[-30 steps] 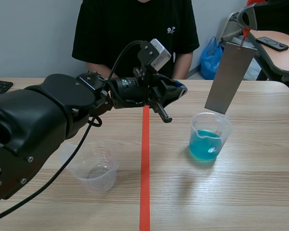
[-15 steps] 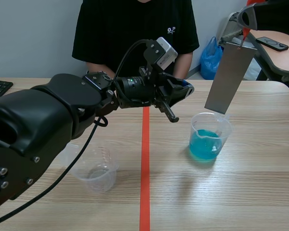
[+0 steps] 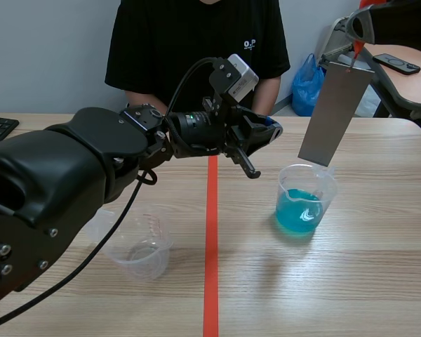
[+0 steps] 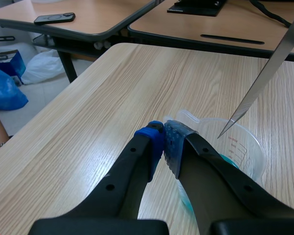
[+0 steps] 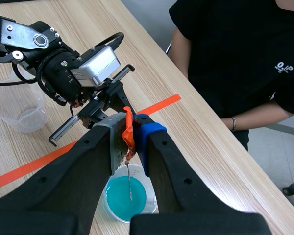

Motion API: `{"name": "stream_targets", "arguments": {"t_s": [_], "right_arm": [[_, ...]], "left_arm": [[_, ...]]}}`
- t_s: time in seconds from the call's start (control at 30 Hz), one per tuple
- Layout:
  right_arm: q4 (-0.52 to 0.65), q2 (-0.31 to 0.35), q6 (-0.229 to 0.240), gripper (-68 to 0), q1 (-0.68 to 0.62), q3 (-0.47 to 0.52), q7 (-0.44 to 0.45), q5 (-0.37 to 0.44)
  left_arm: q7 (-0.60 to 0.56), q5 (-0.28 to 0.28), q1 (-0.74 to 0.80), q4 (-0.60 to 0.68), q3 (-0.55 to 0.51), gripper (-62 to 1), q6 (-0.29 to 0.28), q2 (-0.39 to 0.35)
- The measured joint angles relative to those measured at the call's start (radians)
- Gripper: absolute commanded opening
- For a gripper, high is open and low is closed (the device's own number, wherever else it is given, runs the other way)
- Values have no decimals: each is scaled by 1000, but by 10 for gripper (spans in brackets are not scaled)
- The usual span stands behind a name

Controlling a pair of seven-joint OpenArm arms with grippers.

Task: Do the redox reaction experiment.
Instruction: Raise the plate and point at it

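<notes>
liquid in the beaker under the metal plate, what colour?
Turquoise blue liquid, seen best in the right wrist view.

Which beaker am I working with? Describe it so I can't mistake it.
Find the red tape line running down the middle of the table. Right of it stands a clear beaker, under the hanging grey metal strip. It alone holds blue liquid; the other beaker, left of the line, shows no colour.

Small logo (image 3: 249, 44) on black shirt (image 3: 189, 49): roughly "O.P"; beaker (image 4: 237, 144) markings unreadable.
</notes>
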Motion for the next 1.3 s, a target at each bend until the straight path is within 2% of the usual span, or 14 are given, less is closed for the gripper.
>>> {"name": "stream_targets", "arguments": {"t_s": [0.3,0.53,0.67,0.8,1.03,1.17,1.23,1.3], "right_arm": [[0,0,0,-660,0,0,0,0],[0,0,0,-660,0,0,0,0],[0,0,0,-660,0,0,0,0],[0,0,0,-660,0,0,0,0],[0,0,0,-660,0,0,0,0],[0,0,0,-660,0,0,0,0],[0,0,0,-660,0,0,0,0],[0,0,0,-660,0,0,0,0]], "left_arm": [[-37,0,-2,0,0,-577,0,-8],[-43,0,-3,0,0,-577,0,-59],[-80,-4,-3,0,0,-577,0,-114],[-83,-68,-2,0,0,-578,0,-213],[-143,-183,42,1,0,-578,0,-483],[-196,-233,137,2,0,-578,0,-642],[-230,-245,201,2,0,-578,0,-705],[-244,-284,268,2,0,-578,0,-751]]}}
